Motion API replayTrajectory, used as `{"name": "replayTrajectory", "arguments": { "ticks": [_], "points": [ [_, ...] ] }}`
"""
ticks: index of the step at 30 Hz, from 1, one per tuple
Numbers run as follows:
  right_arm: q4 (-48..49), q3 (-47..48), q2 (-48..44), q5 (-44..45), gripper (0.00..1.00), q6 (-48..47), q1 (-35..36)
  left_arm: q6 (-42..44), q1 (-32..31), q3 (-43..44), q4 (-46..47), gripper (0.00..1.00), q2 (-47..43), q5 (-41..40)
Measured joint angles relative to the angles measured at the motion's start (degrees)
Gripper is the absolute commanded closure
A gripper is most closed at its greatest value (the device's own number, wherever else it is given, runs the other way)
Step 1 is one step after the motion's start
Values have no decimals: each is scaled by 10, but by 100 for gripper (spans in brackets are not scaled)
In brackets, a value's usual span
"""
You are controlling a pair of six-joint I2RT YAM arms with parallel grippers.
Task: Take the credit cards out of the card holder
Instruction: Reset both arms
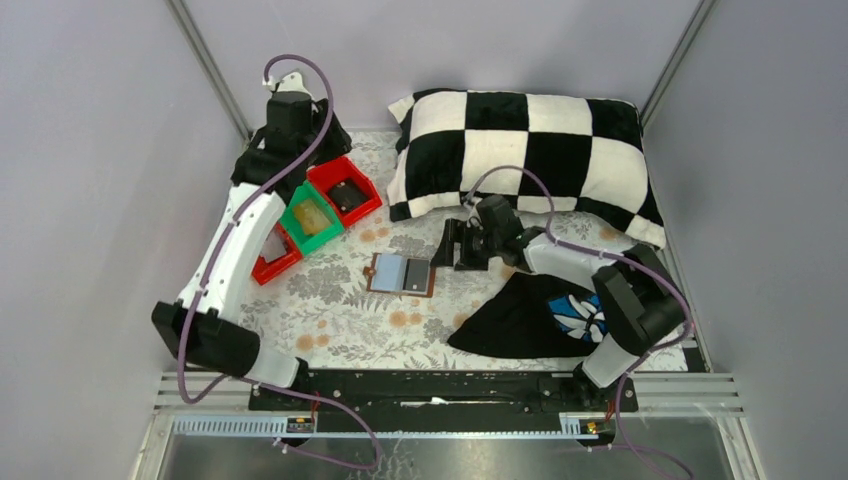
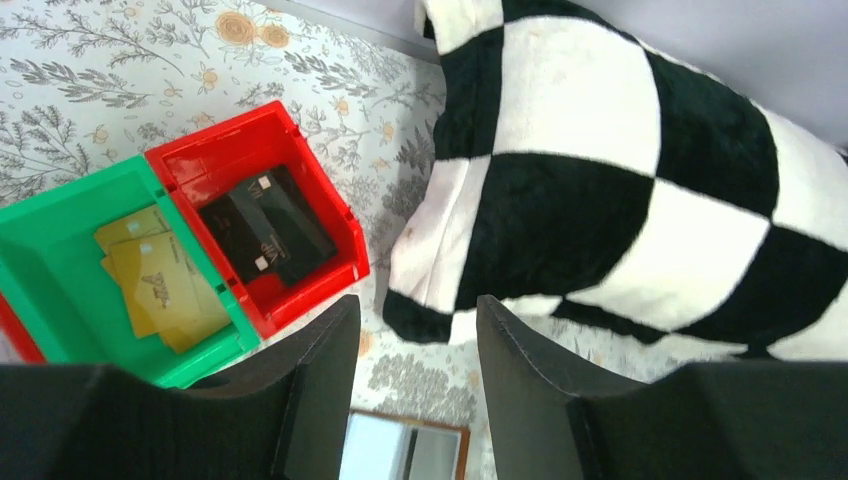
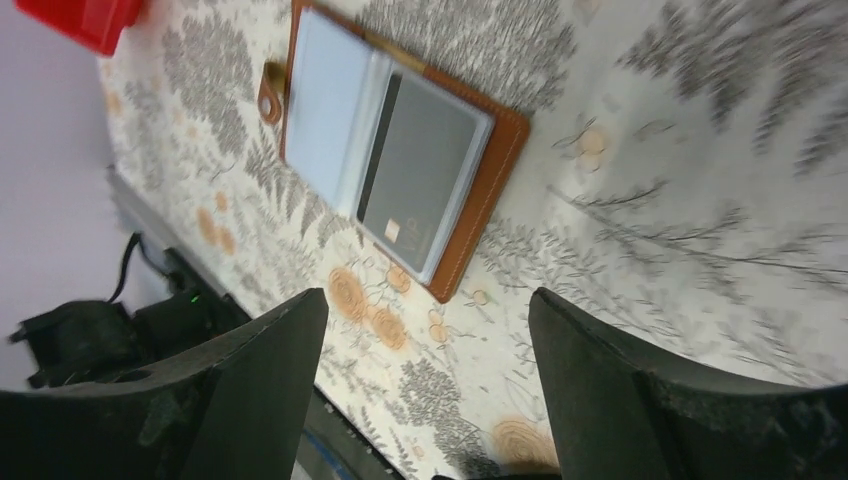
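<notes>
The card holder (image 1: 403,274) lies open and flat on the flowered tabletop (image 1: 340,310), near the middle, between the trays and the black cloth (image 1: 520,320). In the right wrist view a dark grey card (image 3: 415,175) sits in the sleeve nearer the right gripper (image 3: 428,300), and the other panel shows pale blue-grey. That gripper hovers just beside the holder on the pillow side, its 2 fingers spread wide with nothing between them. The left gripper (image 2: 415,310) hangs over the back-left trays, fingers apart and empty as well. Below it, the green tray (image 2: 60,260) holds beige-gold cards (image 2: 160,285) (2 or 3, overlapping). The red tray (image 2: 215,165) touching it holds 2 overlapping black cards (image 2: 268,240). A second red tray (image 1: 275,258) sits at the green one's other side. The checkered pillow (image 1: 520,150) lies along the back.
</notes>
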Motion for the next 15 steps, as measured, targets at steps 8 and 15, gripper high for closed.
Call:
{"name": "replayTrajectory", "arguments": {
  "ticks": [8,15],
  "points": [
    [-178,130,-121,242,0,-115,0,70,1,-164,-3,48,-123,62],
    [-181,100,-287,483,0,-151,-1,84,0,-362,31,48,-275,63]
  ]
}}
